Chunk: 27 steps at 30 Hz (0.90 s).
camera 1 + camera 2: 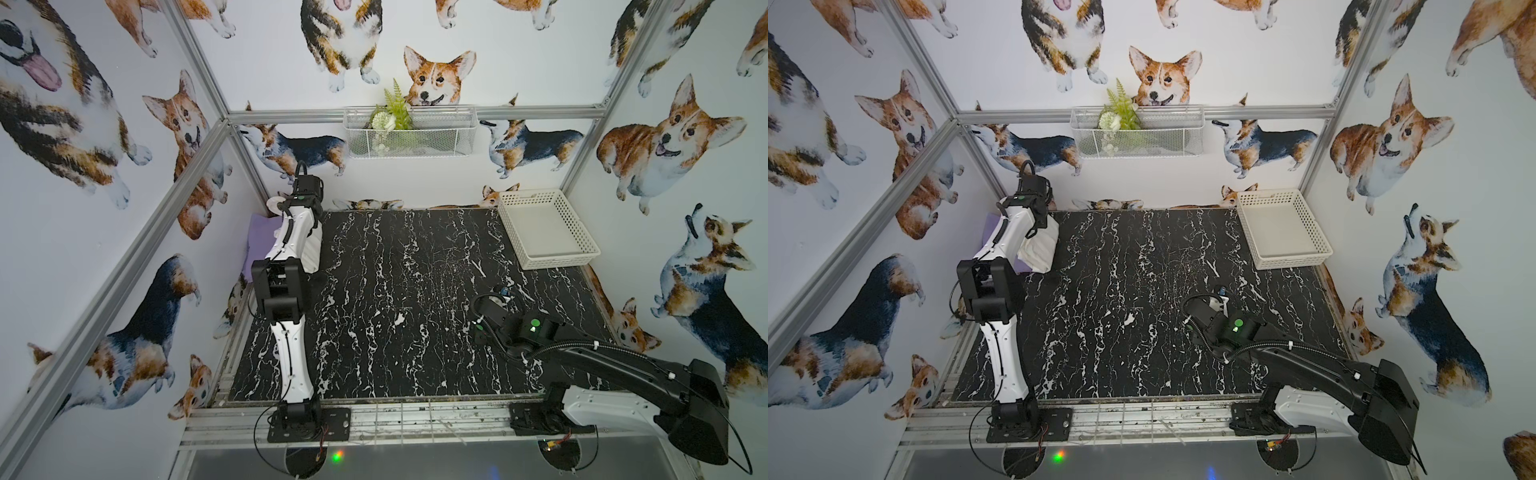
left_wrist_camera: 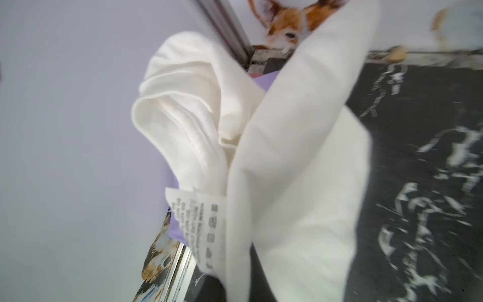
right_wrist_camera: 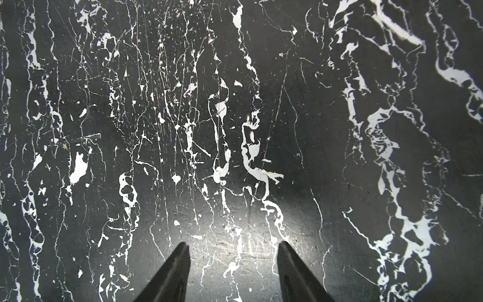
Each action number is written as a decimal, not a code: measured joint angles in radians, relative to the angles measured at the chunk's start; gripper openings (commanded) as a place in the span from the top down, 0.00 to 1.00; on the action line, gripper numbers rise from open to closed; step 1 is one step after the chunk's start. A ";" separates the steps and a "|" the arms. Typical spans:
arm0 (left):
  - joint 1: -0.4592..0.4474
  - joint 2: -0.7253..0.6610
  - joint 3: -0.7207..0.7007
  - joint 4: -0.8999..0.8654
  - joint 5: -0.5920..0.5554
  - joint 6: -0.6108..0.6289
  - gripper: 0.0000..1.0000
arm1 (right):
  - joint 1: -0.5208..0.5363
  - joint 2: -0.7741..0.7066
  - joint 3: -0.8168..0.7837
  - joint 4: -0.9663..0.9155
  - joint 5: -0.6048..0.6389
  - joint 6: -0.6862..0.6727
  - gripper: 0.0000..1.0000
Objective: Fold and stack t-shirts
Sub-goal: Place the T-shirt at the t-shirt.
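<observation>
Two arms: the left one reaches into the far left corner of the table point(image 1: 395, 299); the right one hangs over the near right part.
Left gripper point(image 1: 1040, 222): closed. Its tips are buried in cloth, and the white shirt bunches right up to it, so I judge it is pinching that shirt.
White shirt point(image 1: 1042, 249): a bundled, partly folded mass under the left gripper at the far left edge of the table. It droops onto the lavender shirt and overlaps it. In the left wrist view its folds fill the frame and a care label point(image 2: 198, 224) dangles from it.
Lavender shirt point(image 1: 262, 232): lies low in the far left corner beneath the white one. It looks flat and squared, so probably folded already.
Reddish sliver point(image 2: 254, 75): sits at the lavender edge; too small to say whether it is a third shirt.
Right gripper point(image 3: 232, 245): jaws apart, nothing between them, bare table below.
Basket point(image 1: 561, 259): far right corner, nothing seen inside, well apart from both arms.
Middle of table: no shirt lies there waiting.
Done, as judged: lavender shirt folded and set down as the base; white shirt folded enough to carry and brought over the pile.
Left, as judged: settle the white shirt square on the pile, let go, tidy loose folds.
</observation>
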 measured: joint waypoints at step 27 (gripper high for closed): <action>0.094 0.146 -0.013 0.112 -0.465 0.084 0.00 | 0.000 -0.030 0.007 -0.030 -0.026 0.003 0.43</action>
